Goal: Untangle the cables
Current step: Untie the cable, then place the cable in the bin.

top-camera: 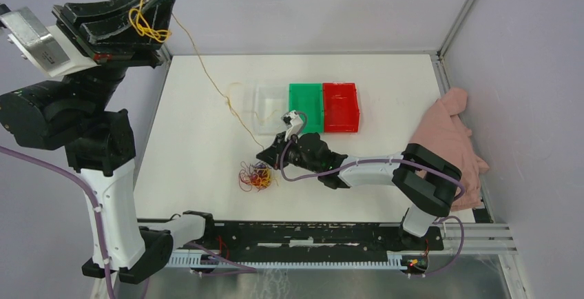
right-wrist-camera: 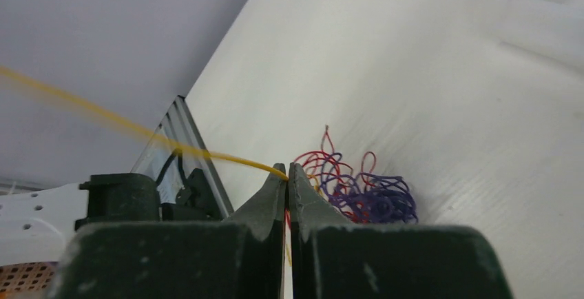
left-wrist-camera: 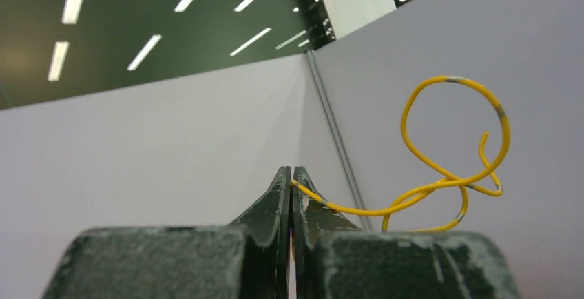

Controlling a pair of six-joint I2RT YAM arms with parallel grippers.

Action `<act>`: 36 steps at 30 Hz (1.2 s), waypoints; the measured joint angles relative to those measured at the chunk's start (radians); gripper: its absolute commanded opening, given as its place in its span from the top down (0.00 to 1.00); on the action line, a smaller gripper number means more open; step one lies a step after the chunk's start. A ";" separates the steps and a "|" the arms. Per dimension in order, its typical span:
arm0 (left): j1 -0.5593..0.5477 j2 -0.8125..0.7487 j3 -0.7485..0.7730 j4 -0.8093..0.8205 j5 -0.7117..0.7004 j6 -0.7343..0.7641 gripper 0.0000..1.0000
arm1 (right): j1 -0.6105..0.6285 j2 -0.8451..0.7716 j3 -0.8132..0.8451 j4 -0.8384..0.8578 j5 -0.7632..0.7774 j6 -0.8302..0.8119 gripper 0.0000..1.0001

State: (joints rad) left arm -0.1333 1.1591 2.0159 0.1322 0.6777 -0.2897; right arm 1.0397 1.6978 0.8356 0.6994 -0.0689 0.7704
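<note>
Left gripper (left-wrist-camera: pixel 290 172) is raised high and clamped on the yellow cable (top-camera: pixel 201 63), with spare loops hanging off its fingers. The strand runs down to the table. The red-and-purple tangle (top-camera: pixel 256 176) lies near the front edge. Right gripper (right-wrist-camera: pixel 288 168) is pinched shut on the same yellow strand, just beside the tangle.

I judge yellow mostly drawn out, with red and purple yet to be parted.

Clear tray (top-camera: pixel 268 102), green bin (top-camera: pixel 306 106), red bin (top-camera: pixel 341 106): I see no cable in green or red. Yellow passes the clear tray's left edge, and I can't tell if it lies inside.

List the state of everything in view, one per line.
left gripper: jaws shut on yellow cable, raised
right gripper: jaws shut on same cable, low
yellow cable: strung between both grippers
red and purple cables: tangled on table
green tray: empty
red tray: empty
pink cloth: crumpled
</note>
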 measured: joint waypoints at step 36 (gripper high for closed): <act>0.000 -0.096 -0.579 0.139 -0.063 0.145 0.97 | -0.033 -0.336 -0.177 -0.314 0.048 0.003 0.91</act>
State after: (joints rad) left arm -0.1333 1.0630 1.4372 0.2710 0.6151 -0.1452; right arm 1.0069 1.3613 0.6586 0.3855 -0.0204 0.7738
